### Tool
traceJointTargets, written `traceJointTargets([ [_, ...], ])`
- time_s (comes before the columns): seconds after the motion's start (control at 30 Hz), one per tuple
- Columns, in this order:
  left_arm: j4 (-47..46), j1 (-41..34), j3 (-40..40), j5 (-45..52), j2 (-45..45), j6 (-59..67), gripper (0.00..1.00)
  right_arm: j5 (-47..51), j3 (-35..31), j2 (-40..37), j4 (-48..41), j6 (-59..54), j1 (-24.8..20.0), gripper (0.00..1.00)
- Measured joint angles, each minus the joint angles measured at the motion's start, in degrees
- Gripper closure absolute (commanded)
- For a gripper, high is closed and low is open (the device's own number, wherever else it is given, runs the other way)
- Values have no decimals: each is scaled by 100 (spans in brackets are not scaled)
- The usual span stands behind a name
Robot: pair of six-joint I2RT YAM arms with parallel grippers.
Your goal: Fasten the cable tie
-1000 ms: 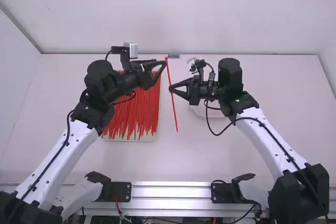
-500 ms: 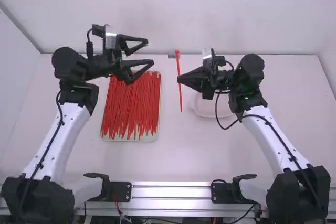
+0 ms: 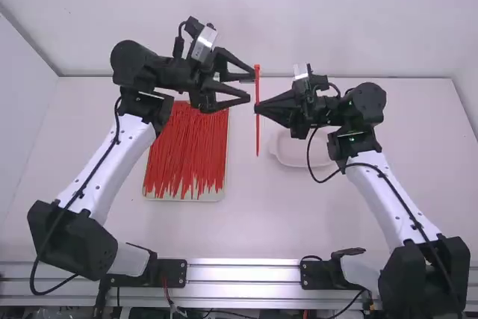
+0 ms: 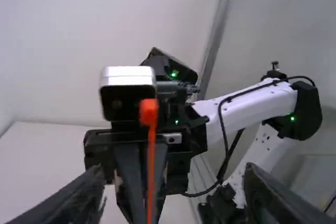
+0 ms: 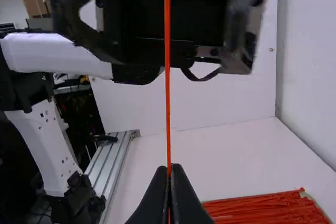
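A single red cable tie (image 3: 257,121) hangs upright above the table, its head at the top. My right gripper (image 3: 259,108) is shut on its strap near the middle; in the right wrist view the fingertips (image 5: 160,195) pinch the cable tie (image 5: 167,77). My left gripper (image 3: 249,89) stands open just left of the tie's upper part, not touching it. In the left wrist view the tie's head (image 4: 148,112) sits between my spread fingers (image 4: 79,203), in front of the right gripper's camera block (image 4: 127,93).
A flat tray (image 3: 218,196) piled with several red cable ties (image 3: 190,151) lies on the table under the left arm. A white dish (image 3: 302,156) sits below the right gripper. The red ties (image 5: 262,205) also appear in the right wrist view.
The left arm swung out to the left and has come back right, its open gripper now beside the tie's top. The right gripper has lifted the tie a little higher.
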Motion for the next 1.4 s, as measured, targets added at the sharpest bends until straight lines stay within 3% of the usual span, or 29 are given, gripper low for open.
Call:
traceJointTargets([
  [0.4, -195, -31, 39, -483, 0, -26, 69, 15, 0, 0, 2, 52, 74, 100],
  [0.53, -201, -31, 39, -599, 0, -28, 73, 15, 0, 0, 0, 42, 94, 100],
  [0.63, -201, -31, 39, -680, 0, -24, 83, 17, 2, 0, 2, 66, 87, 100],
  [0.8, -199, -105, 39, -743, 0, -20, 87, 44, 0, 0, 35, 116, 90, 100],
  [0.9, -199, -173, 39, -741, 0, -4, 98, 72, 0, 0, 37, 142, 90, 100],
  [1.27, -199, -179, 39, -743, 0, 0, 98, 83, 0, 0, 37, 170, 68, 100],
  [1.3, -199, -179, 39, -743, 0, 0, 98, 87, 0, 0, 37, 155, 55, 97],
  [1.33, -201, -179, 39, -745, 0, 0, 98, 83, 0, 0, 37, 179, 48, 86],
  [1.37, -227, -179, 39, -743, 0, 2, 98, 90, 2, 0, 35, 201, 37, 62],
  [1.4, -245, -177, 42, -741, 0, 2, 98, 90, 0, 0, 35, 197, 37, 58],
])
